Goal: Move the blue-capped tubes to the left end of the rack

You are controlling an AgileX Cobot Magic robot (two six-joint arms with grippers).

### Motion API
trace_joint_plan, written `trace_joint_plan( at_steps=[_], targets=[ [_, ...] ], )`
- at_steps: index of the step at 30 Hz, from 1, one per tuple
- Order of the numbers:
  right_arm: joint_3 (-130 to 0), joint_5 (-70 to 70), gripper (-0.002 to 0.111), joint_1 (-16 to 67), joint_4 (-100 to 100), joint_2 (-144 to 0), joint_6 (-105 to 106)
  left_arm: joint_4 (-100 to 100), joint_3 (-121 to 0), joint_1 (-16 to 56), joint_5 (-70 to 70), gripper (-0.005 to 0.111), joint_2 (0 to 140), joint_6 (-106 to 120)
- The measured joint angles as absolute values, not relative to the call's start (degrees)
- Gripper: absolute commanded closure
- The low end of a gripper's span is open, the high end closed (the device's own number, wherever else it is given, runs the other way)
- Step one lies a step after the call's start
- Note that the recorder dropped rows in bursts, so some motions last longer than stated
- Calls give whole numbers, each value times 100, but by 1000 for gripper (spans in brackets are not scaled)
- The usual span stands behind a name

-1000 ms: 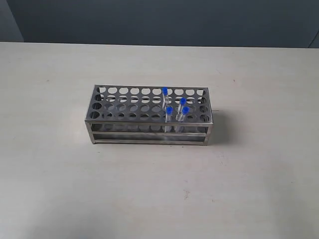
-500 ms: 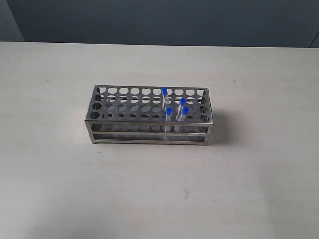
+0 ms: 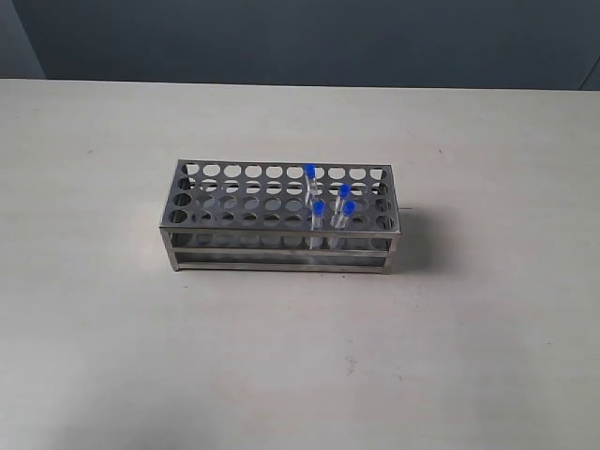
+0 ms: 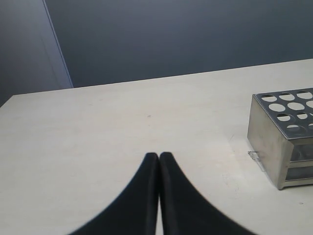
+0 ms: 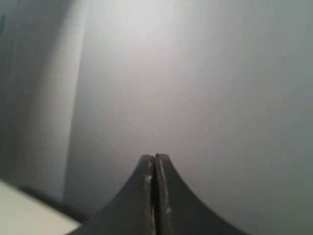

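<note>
Four blue-capped tubes (image 3: 318, 206) stand upright in the rack (image 3: 281, 253), all clustered in the half of it nearer the counter's right edge. One tube sits toward the far edge and the other three closer to the near edge. The holes toward the left edge hold nothing.

The steel rack rests near the middle of the pale counter (image 3: 112, 328), its long sides parallel to the far edge. Rack and tubes sit exactly as they did a second ago; nothing on the counter has shifted.

No arm shows in the exterior view. The left gripper (image 4: 159, 156) hangs over bare counter with its jaws pressed together on nothing, well apart from the rack's end (image 4: 274, 142), which shows at the side of its wrist view. The right gripper (image 5: 154, 159) has its jaws together and empty too, and faces a grey wall (image 5: 195, 73), with only a sliver of counter in its view.
</note>
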State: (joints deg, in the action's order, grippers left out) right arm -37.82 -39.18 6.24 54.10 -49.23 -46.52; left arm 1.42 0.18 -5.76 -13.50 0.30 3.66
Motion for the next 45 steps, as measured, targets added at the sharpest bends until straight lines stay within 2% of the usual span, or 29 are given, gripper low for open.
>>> trace_joint_plan(
  at_steps=[3,10,18,20,22,26,29,45],
  targets=[
    [-3161,-4064,109,1057,5206,-5783,-4142,142,18,-576,-1350,106,30,366],
    [-1666,-4719,109,2524,1723,-7477,-925,142,18,-576,-1350,106,30,366],
    [-1417,-5785,109,3576,1304,-8991,-367,142,18,-576,-1350,106,30,366],
    [-1417,-6085,108,3624,1184,-9278,-367,142,18,-576,-1350,106,30,366],
    [-1458,-6379,102,3649,1198,-9539,-353,142,18,-576,-1350,106,30,366],
    [-1733,-6494,75,3651,1768,-9913,-344,142,18,-576,-1350,106,30,366],
    [-1946,-6519,63,3677,2167,-10120,-332,142,18,-576,-1350,106,30,366],
    [-2010,-6162,63,3675,1294,-10238,-345,142,18,-576,-1350,106,30,366]
  ],
)
